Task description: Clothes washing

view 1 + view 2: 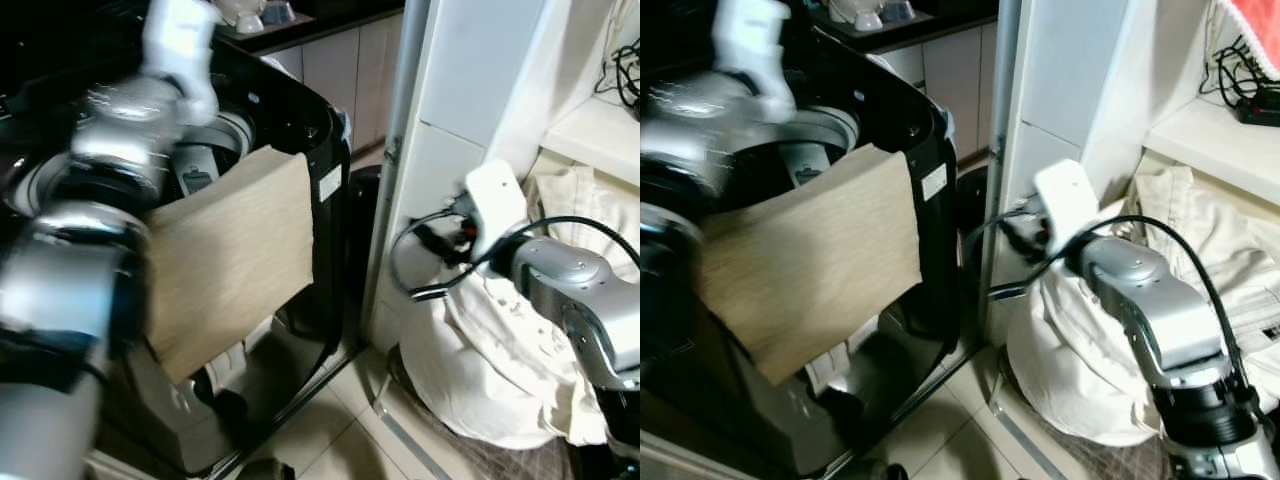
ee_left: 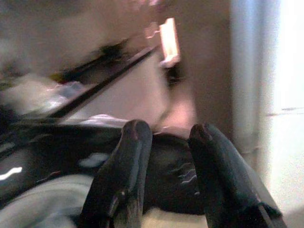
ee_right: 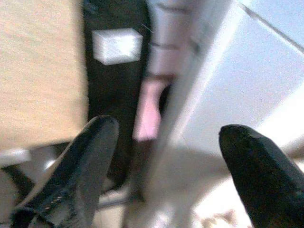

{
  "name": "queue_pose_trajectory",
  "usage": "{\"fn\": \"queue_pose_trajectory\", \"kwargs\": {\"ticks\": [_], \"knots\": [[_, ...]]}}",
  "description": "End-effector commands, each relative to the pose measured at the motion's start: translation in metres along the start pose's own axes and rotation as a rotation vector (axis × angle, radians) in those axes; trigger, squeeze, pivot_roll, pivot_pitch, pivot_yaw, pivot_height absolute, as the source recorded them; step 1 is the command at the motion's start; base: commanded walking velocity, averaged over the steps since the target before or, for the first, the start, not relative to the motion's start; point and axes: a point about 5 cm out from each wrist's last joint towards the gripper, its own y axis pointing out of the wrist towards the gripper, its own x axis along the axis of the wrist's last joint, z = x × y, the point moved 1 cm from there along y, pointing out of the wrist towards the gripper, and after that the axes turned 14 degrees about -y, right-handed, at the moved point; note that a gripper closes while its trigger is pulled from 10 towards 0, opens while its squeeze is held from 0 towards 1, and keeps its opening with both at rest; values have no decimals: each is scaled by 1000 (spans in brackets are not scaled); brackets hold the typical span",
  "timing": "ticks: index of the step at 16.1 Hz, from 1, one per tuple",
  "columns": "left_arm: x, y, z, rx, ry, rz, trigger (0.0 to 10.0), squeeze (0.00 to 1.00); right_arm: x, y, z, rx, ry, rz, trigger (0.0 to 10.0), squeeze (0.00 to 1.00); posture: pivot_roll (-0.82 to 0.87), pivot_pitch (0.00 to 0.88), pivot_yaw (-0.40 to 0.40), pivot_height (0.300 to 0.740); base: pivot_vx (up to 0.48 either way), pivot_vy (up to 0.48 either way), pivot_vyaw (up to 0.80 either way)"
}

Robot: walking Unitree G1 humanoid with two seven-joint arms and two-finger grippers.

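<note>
Head views: my left gripper [image 2: 166, 142] reaches over the black washing machine [image 1: 320, 140], and the beige cloth [image 1: 235, 255] lies below and on my near side of it, draped over the machine's front rim and hanging down the outer face. The cloth's long axis runs sideways along that rim, its lower corner slanting toward my left. My left arm is plainly the nearer one; my right gripper [image 3: 166, 142] hangs well apart, beside the white cabinet panel [image 1: 450, 120] and above a heap of white laundry [image 1: 480, 360]. Left wrist view: the two black fingers stand a little apart with nothing between them, so I judge that claw released. Right wrist view: the fingers are spread wide, empty. The cloth looks flat, stiffish, finely woven, uncreased; I judge it not yet inside the drum
</note>
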Motion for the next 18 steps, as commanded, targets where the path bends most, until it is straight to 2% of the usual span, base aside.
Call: {"fn": "queue_pose_trajectory", "kwargs": {"ticks": [1,2,4,6,8,11,14,15,16,18], "knots": [[-22,3,-31,-185,-71,-5,10000,0,-27,1,-26,-116,-16,117,10000,1000,-103,0,82,740,0,0,0],[-28,3,-40,-225,-75,-2,10000,0,-33,1,-32,-144,-14,138,10000,1000,-103,0,82,740,0,0,0],[-52,-1,-90,-407,-126,-14,10000,0,-62,2,-67,-312,18,219,10000,1000,-111,0,83,740,0,0,0],[-59,-5,-107,-458,-151,-22,10000,0,-77,1,-82,-391,32,263,10000,1000,-110,0,82,740,0,0,0],[-77,-19,-132,-520,-162,9,10000,0,-104,-5,-107,-525,53,328,10000,1000,-106,0,78,740,0,0,0],[-91,-39,-140,-528,-156,73,10000,0,-126,-7,-117,-567,100,378,10000,1000,-92,18,73,740,0,0,0],[-96,-58,-142,-540,-134,133,10000,0,-158,-11,-107,-510,73,573,10000,1000,-81,27,70,740,0,0,0],[-96,-62,-143,-558,-141,143,10000,0,-163,-15,-109,-556,88,610,10000,980,-81,27,70,740,0,0,0],[-96,-66,-144,-571,-142,157,10000,0,-168,-17,-108,-575,104,644,10000,0,-81,27,70,740,0,0,0],[-97,-70,-145,-578,-136,179,10000,0,-177,-18,-101,-556,134,692,10000,0,-81,27,70,740,0,0,0]]}}
